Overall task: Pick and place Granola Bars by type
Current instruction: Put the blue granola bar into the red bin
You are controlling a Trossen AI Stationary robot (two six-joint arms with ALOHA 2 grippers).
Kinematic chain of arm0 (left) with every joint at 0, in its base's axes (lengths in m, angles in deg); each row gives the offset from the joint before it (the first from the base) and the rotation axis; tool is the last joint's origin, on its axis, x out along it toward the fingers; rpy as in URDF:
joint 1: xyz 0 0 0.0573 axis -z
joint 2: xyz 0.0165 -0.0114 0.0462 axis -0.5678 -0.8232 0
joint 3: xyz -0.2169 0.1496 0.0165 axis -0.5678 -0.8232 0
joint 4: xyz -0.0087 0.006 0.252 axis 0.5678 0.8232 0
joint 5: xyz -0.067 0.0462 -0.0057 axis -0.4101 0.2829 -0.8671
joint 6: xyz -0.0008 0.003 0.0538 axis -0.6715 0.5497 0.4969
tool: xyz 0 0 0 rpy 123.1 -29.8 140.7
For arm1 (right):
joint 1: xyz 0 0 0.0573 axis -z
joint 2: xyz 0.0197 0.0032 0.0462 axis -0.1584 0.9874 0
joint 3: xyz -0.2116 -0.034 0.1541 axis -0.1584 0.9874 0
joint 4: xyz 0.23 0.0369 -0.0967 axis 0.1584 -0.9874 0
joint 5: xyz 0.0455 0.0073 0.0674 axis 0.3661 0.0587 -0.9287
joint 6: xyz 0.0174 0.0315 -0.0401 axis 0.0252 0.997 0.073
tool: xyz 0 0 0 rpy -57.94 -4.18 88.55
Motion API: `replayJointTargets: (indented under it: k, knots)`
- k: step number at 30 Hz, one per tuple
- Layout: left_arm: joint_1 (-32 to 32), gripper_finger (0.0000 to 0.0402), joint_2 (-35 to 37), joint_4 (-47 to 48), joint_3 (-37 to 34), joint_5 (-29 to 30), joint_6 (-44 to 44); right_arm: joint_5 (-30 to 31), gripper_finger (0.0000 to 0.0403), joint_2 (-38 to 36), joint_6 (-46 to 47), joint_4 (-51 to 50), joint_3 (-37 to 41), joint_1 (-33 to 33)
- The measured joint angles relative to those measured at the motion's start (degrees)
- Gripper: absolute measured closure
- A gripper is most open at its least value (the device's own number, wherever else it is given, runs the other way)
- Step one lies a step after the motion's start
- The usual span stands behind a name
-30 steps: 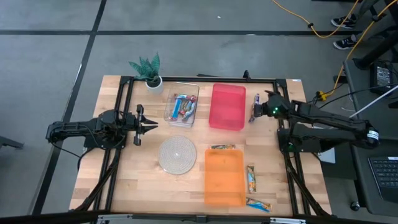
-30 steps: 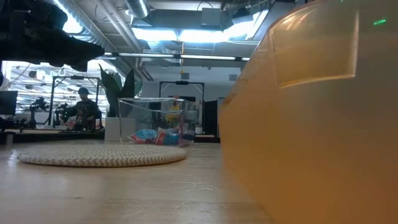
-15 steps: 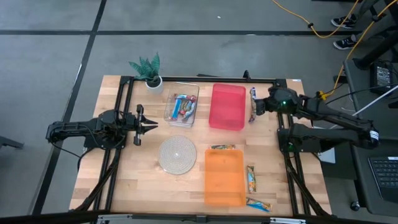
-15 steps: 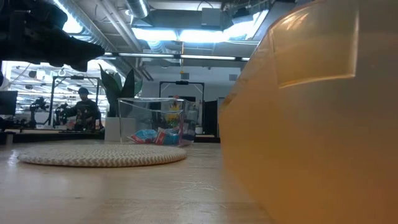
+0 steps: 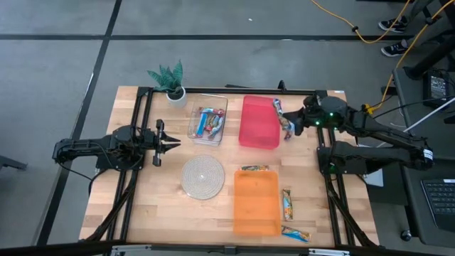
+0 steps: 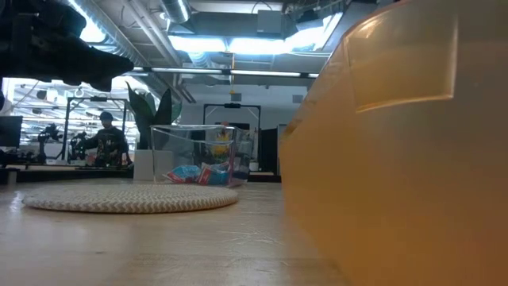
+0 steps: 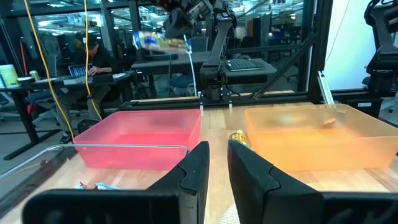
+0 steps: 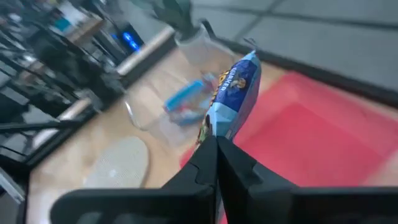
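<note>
My right gripper (image 5: 293, 124) is shut on a blue-wrapped granola bar (image 5: 280, 115), held in the air over the right rim of the red bin (image 5: 257, 122). The same bar (image 8: 234, 88) sticks out past the fingertips in the right wrist view, and the left wrist view shows it far off (image 7: 157, 42). Several bars lie in the clear bin (image 5: 207, 121). Three more bars lie flat on the table beside the orange bin (image 5: 256, 203): one (image 5: 254, 168) behind it, two (image 5: 286, 203) (image 5: 293, 233) to its right. My left gripper (image 5: 175, 144) waits at the table's left, open by a narrow gap with nothing in it. My right gripper pinches one end of the blue bar (image 8: 214, 132) between its two fingers. The fingers come from the table's right, slanting a little downward. The rest of the bar juts out beyond the fingertips, lifted clear above the red bin's right rim.
A small potted plant (image 5: 169, 81) stands at the far left corner and a round woven mat (image 5: 202, 176) lies near the middle. In the low view the orange bin (image 6: 397, 151) fills the right half, with the mat (image 6: 127, 197) and clear bin (image 6: 198, 155) beyond.
My right gripper has risen and gone toward the table's left, rolling its wrist, still shut on the bar. The bar has gone from beside the red bin's right wall to above that bin's right rim.
</note>
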Motion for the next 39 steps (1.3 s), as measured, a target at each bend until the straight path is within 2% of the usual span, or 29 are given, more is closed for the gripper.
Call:
replayJointTargets:
  k: [9, 15, 26, 39]
  knots:
    - [0.00, 0.0347, 0.00, 0.00, 0.00, 0.00, 0.00, -0.42, 0.0393, 3.11, -2.63, 9.84, -0.15, 0.46]
    - [0.00, 0.0347, 0.00, 0.00, 0.00, 0.00, 0.00, -1.00, 0.0397, 10.30, -7.11, 5.46, -5.57, 3.07]
    - [0.00, 0.0347, 0.00, 0.00, 0.00, 0.00, 0.00, -0.80, 0.0393, 23.42, -18.25, -11.12, -21.22, 11.36]
    - [-0.01, 0.0347, 0.00, 0.00, 0.00, 0.00, 0.00, -0.96, 0.0392, 37.92, -22.85, -12.07, -21.90, 13.06]
